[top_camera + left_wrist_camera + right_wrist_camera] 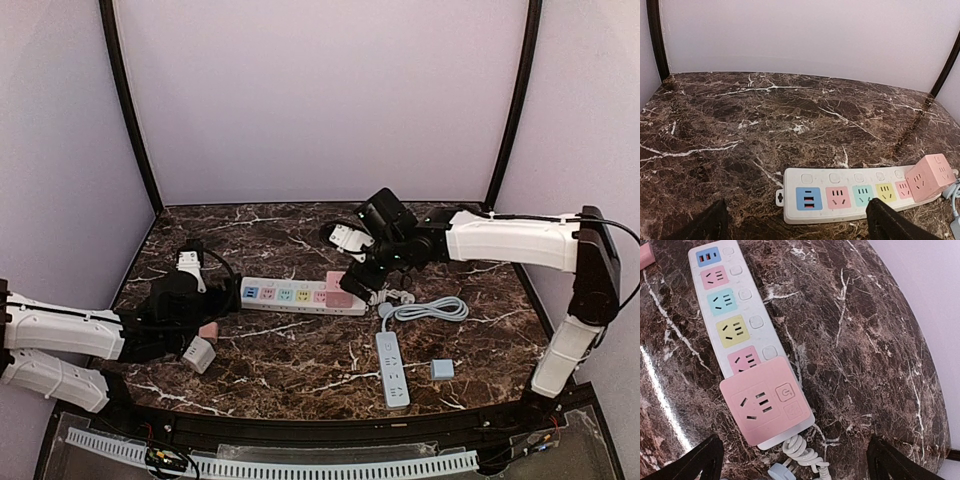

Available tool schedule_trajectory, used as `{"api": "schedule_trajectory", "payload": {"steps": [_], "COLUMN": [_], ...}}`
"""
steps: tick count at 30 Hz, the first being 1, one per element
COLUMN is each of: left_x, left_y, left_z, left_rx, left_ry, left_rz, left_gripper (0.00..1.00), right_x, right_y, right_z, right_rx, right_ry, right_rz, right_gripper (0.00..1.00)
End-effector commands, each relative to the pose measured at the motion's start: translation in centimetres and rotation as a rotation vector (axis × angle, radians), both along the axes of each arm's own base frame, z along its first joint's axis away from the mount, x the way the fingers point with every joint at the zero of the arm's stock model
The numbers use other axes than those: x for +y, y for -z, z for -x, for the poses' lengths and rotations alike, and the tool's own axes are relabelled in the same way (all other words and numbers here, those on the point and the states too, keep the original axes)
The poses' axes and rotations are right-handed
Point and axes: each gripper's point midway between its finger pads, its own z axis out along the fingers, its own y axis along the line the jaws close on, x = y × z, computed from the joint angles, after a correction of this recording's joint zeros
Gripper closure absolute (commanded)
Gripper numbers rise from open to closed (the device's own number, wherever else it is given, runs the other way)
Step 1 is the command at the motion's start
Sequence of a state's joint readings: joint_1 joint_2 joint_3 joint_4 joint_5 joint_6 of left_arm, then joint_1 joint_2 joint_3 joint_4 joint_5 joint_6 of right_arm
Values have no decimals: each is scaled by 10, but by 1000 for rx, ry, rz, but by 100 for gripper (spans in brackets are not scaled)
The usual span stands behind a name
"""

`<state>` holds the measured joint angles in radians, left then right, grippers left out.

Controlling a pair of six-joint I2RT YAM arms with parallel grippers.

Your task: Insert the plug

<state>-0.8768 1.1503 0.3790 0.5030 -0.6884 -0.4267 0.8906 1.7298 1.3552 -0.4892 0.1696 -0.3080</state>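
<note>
We're right over the pink cube plug [765, 402]. It sits at the right end of the power strip [725, 310], mid-tabletop [865, 340], looking slightly tilted. Right gripper [800, 462] spread wide and empty, left gripper [800, 227] likewise. Light, rigid, smooth plastic, we reckon, so pinch the flat side walls squarely.

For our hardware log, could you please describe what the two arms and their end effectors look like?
The left arm and right arm have smooth, rounded white shells with black joints and wrist housings. A thin black cable trails over the right elbow. The left end effector and right end effector have dark matte fingers. No markings are legible.
</note>
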Motion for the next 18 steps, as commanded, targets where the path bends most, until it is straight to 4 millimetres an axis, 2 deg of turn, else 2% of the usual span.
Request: {"api": "schedule_trajectory", "payload": {"steps": [1, 5, 10, 15, 18], "left_x": [9, 20, 29, 25, 30], "left_y": [-1, -10, -19, -14, -1], "left_z": [12, 21, 31, 43, 56], "left_rx": [85, 124, 203, 308, 387], "left_ry": [4, -6, -21, 19, 33], "left_rz": [-8, -19, -50, -43, -60], "left_gripper": [4, 4, 4, 4, 5], "right_x": [4, -4, -5, -7, -7], "right_y": [-35, -40, -31, -25, -29], "right_z": [-8, -1, 9, 19, 26], "right_rx": [-114, -107, -78, -61, -56], "right_ry": [89, 137, 150, 132, 123], "right_rz": [-186, -265, -309, -346, -385], "right_gripper": [1, 1, 2, 1, 1]}}
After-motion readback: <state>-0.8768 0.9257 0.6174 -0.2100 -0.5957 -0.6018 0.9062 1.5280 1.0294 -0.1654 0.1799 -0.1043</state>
